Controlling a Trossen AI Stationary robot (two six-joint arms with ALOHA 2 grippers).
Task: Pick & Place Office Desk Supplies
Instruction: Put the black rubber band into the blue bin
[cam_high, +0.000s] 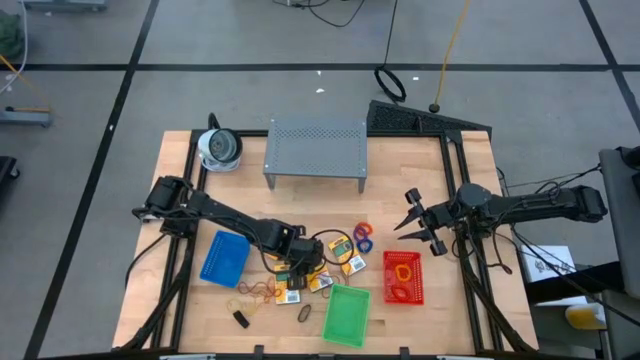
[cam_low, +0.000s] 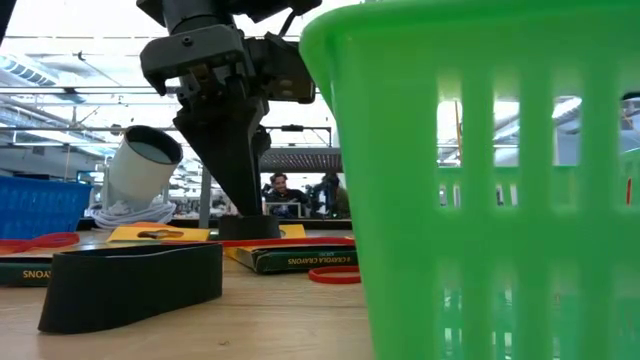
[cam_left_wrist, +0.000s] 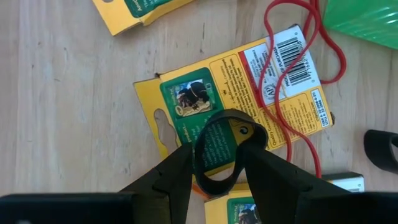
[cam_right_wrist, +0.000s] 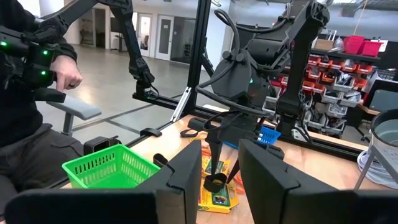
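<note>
Several yellow crayon boxes (cam_high: 345, 266) lie flat at the table's near middle, with thin rubber-band loops (cam_high: 361, 236) among them. My left gripper (cam_high: 303, 266) points steeply down over one crayon box (cam_left_wrist: 230, 93) and is part closed on a black band loop (cam_left_wrist: 225, 116). A red rubber band (cam_left_wrist: 306, 59) lies across that box. Another black loop (cam_low: 130, 280) stands on edge on the table near the front. My right gripper (cam_high: 413, 225) hangs open and raised at the table's right, touching nothing. My left gripper pinches the black band loop by its two opposite sides (cam_left_wrist: 198, 163) between its two fingers (cam_left_wrist: 174, 180), bending it into a narrow oval. The fingers come from above, slanting steeply down. The loop stands below the fingertips, just over the crayon box; whether it touches the box I cannot tell.
A blue basket (cam_high: 224, 257), a green basket (cam_high: 346, 315) and a red basket (cam_high: 403, 277) stand around the pile. A grey perforated shelf (cam_high: 315, 150) and a round white-grey object (cam_high: 219, 148) sit at the back. A small black clip (cam_high: 241, 318) lies near the front.
</note>
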